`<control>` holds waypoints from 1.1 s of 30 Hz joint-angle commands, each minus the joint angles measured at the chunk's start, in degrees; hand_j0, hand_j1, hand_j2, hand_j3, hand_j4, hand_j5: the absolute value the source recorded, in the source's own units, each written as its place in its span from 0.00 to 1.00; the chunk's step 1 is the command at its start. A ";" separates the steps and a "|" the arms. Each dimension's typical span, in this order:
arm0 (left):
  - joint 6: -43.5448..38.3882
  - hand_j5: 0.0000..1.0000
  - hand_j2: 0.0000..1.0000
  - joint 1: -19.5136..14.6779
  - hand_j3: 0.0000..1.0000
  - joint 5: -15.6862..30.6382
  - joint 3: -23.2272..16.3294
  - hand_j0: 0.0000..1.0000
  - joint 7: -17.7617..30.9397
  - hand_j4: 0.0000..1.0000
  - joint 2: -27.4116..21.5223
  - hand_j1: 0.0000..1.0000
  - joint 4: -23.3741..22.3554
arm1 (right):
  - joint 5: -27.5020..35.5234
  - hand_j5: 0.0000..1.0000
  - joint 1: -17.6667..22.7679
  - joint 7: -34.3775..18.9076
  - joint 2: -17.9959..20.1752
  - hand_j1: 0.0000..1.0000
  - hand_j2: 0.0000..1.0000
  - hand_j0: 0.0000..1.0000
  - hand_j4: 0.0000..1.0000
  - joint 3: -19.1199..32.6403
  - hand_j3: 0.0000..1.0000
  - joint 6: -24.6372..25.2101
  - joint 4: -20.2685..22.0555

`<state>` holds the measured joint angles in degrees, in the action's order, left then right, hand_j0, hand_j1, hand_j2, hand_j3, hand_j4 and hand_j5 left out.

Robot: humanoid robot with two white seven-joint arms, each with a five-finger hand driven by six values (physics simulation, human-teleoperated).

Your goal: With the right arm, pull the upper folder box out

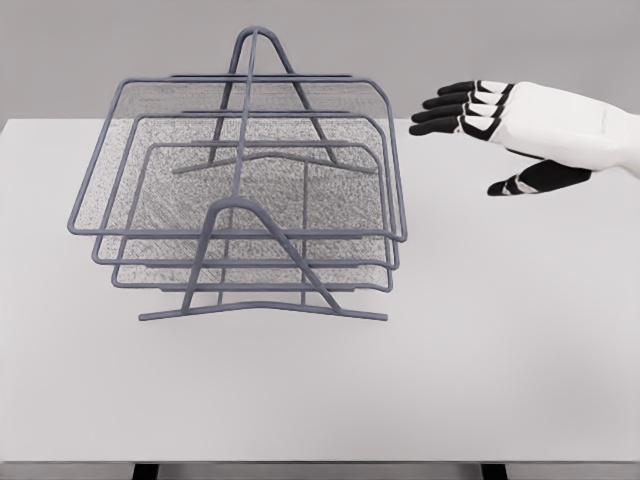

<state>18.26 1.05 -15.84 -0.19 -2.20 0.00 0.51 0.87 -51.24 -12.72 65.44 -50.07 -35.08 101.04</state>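
— Across the whole near ground, what is lying under everything?

— The white table [500, 380] is lying there, and it is running from the near edge back to the grey wall.

— And what is standing on it?

— Left of the middle, a grey wire rack [262, 300] is standing on the table, and it is carrying three mesh trays stacked one over another. The upper folder box [240, 150] is sitting at the top of the stack, and it is looking like the widest of the three. The middle tray [245, 255] and the lower tray [250, 280] are showing their near rims just below it.

— Where are you holding your hand?

— At the far right I am holding my right hand [490, 135] in the air, beside the rack's upper right corner but clear of it. My fingers [445, 108] are stretching out flat toward the left, my thumb [530, 180] is hanging apart below them, and I am gripping nothing.
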 commanded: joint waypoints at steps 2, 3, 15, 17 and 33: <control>0.02 1.00 1.00 0.00 1.00 0.02 0.02 1.00 0.01 1.00 0.00 1.00 0.02 | 0.10 1.00 0.79 -0.11 0.22 1.00 1.00 1.00 1.00 0.06 1.00 0.08 -0.14; 0.02 1.00 1.00 0.00 1.00 0.02 0.02 1.00 0.01 1.00 0.00 1.00 0.02 | -1.04 1.00 1.14 -0.11 -0.31 1.00 1.00 1.00 1.00 -0.12 1.00 0.08 -1.28; 0.02 1.00 1.00 0.00 1.00 0.02 0.02 1.00 0.01 1.00 0.00 1.00 0.02 | -18.80 1.00 0.09 0.07 -15.69 1.00 1.00 1.00 1.00 -0.29 1.00 0.08 -11.39; 0.02 1.00 1.00 0.00 1.00 0.02 0.02 1.00 0.01 1.00 0.00 1.00 0.02 | -18.80 1.00 0.18 0.07 -15.60 1.00 1.00 1.00 1.00 -0.47 1.00 0.08 -11.39; 0.02 1.00 1.00 0.00 1.00 0.02 0.02 1.00 0.01 1.00 0.00 1.00 0.02 | -22.14 1.00 3.60 0.24 -17.10 1.00 1.00 1.00 1.00 -3.72 1.00 0.08 -13.86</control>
<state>18.26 1.05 -15.84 -0.16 -2.20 0.00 0.54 -18.20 -47.64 -12.31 48.45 -53.51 -34.66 87.71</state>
